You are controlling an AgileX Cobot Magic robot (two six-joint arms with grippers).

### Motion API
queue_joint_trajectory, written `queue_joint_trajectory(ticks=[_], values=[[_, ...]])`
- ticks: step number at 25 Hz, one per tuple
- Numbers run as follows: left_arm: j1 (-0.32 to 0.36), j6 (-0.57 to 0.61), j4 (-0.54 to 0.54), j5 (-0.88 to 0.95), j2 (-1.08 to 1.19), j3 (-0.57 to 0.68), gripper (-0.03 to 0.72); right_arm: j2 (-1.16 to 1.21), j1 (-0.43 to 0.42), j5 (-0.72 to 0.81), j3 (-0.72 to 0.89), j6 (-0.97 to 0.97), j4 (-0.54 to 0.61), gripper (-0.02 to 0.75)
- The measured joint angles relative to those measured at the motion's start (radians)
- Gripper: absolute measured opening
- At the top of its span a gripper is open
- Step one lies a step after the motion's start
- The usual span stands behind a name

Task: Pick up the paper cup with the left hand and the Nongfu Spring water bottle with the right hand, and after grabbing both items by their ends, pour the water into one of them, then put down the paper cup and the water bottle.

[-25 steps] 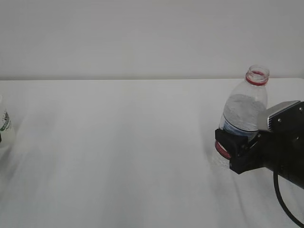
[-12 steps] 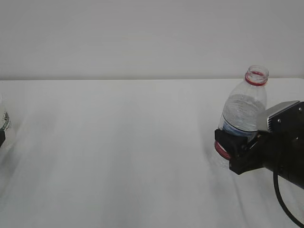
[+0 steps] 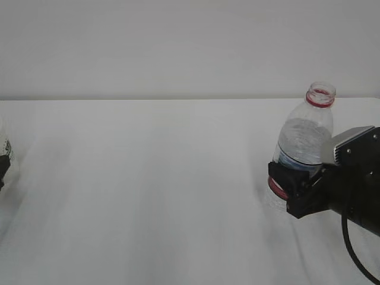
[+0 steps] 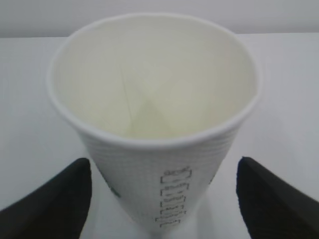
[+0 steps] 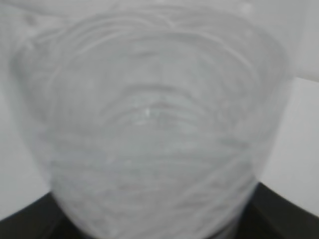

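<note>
The white paper cup (image 4: 154,124) stands upright between the fingers of my left gripper (image 4: 162,199). Both black fingers (image 4: 55,204) stand apart from the cup's sides, so this gripper is open. In the exterior view only a sliver of the cup (image 3: 3,145) shows at the left edge. My right gripper (image 3: 291,190) is shut on the lower part of the Nongfu Spring water bottle (image 3: 306,139), which is uncapped and leans slightly. The bottle (image 5: 149,124) fills the right wrist view, blurred. I can make out water in the bottle, but none in the cup.
A white table (image 3: 148,196) stretches between the two arms, ending at a white wall behind. A black cable (image 3: 353,252) hangs from the right arm at the lower right.
Less of the cup shows at the exterior view's left edge than a second ago. The bottle and the right gripper have stayed in place.
</note>
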Motion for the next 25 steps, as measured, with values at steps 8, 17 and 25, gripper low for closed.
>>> queue_joint_trajectory(ticks=[8,17,25], values=[[0.000,0.000,0.000,0.000,0.046,-0.021,0.683,0.000,0.000,0.000,0.000,0.000,-0.002,0.485],[0.000,0.000,0.000,0.000,0.048,-0.061,0.683,0.000,0.000,0.000,0.000,0.000,-0.004,0.485],[0.021,-0.002,-0.005,0.000,0.053,-0.092,0.683,0.000,0.000,0.000,0.000,0.004,-0.009,0.485]])
